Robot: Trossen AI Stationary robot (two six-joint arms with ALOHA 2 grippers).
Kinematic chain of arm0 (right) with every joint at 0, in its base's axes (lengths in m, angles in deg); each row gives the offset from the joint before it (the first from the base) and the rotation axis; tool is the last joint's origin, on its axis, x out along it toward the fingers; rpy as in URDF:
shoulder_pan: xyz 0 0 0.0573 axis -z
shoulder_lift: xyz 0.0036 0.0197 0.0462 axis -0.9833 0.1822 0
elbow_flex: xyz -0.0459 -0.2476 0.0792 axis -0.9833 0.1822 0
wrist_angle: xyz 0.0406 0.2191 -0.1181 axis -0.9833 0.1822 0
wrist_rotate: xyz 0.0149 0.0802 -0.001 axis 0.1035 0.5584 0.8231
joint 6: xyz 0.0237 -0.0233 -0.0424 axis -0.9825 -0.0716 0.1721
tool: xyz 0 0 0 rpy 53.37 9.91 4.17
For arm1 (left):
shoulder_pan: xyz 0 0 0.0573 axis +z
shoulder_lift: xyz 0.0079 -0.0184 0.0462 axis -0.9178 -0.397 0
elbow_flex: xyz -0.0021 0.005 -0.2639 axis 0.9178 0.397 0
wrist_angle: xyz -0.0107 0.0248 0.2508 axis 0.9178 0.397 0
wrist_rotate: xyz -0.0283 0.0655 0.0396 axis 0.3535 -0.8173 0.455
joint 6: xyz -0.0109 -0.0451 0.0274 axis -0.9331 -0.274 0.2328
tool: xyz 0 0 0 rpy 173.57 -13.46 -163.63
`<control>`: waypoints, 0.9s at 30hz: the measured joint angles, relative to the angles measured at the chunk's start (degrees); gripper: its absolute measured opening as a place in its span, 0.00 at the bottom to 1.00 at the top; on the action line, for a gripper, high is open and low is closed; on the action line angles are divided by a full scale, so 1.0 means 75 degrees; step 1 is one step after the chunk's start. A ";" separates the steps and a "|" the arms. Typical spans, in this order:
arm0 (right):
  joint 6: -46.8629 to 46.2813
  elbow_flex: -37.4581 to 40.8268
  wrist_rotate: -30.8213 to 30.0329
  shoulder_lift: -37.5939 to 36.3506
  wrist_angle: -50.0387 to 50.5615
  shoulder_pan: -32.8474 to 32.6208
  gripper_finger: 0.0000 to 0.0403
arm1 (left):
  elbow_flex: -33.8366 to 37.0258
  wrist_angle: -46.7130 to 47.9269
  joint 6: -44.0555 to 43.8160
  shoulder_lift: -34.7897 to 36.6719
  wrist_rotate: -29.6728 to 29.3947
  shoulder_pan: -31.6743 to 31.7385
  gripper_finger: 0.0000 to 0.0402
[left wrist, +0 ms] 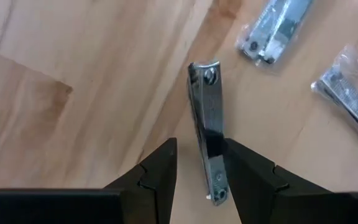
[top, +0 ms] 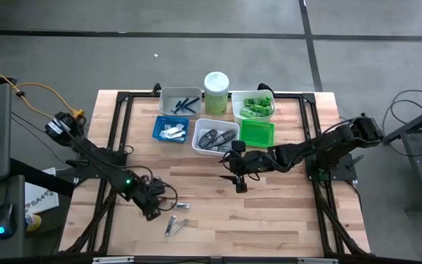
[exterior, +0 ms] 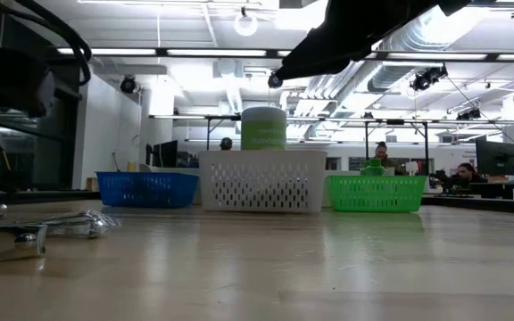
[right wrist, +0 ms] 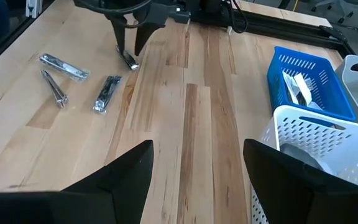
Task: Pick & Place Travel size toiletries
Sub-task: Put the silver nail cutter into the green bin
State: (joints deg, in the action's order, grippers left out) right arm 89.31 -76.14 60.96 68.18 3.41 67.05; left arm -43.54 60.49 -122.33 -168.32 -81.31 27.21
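Note:
A bare silver clipper point(left wrist: 207, 118) lies flat on the wooden table near its front left. My left gripper point(left wrist: 199, 168) points steeply down over it, open, with a finger on each side of the clipper's near end; the right wrist view shows this gripper point(right wrist: 129, 45) and clipper point(right wrist: 129, 60) too. Three more clippers, some in clear packets point(right wrist: 64, 67) point(right wrist: 53, 87) point(right wrist: 107, 93), lie beside it. My right gripper point(top: 239, 183) hangs open above the table's middle, holding nothing. My left gripper's fingers stand on either side of the clipper's near end point(left wrist: 215, 177), coming from above and lying across it. One finger point(left wrist: 244, 168) is close against the clipper's edge; I cannot tell whether it touches. The clipper lies flat on the table.
At the back stand a blue tray point(top: 171, 129), a white basket with dark cases point(top: 215, 137), a green tray point(top: 257, 133), a grey tray with blue razors point(top: 180, 101), a tray of green tubes point(top: 253, 105) and a tall canister point(top: 216, 92). Bare wood lies between the arms.

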 joint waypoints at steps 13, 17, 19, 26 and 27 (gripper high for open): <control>-0.0344 0.0000 0.0183 0.0003 0.0062 0.0003 0.61 | -0.0014 -0.0238 -0.0166 -0.0285 -0.0074 -0.0504 0.32; -0.0344 0.0000 0.0180 0.0003 0.0065 0.0006 0.61 | -0.0030 -0.0234 -0.0452 -0.0511 -0.0158 -0.0619 0.32; -0.0347 0.0000 0.0180 0.0003 0.0068 0.0006 0.61 | -0.0037 -0.0217 -0.0547 -0.0627 -0.0172 -0.0620 0.32; -0.0350 0.0000 0.0179 0.0003 0.0077 0.0006 0.61 | -0.0036 0.0039 -0.0551 -0.0902 -0.0114 -0.0617 0.20; -0.0350 0.0000 0.0178 0.0003 0.0074 0.0006 0.61 | -0.0029 0.0045 -0.0551 -0.0902 -0.0114 -0.0617 0.18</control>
State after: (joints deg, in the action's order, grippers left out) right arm 86.68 -76.14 62.29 68.20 3.96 67.10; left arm -43.75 60.82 -126.46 -175.09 -82.16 22.58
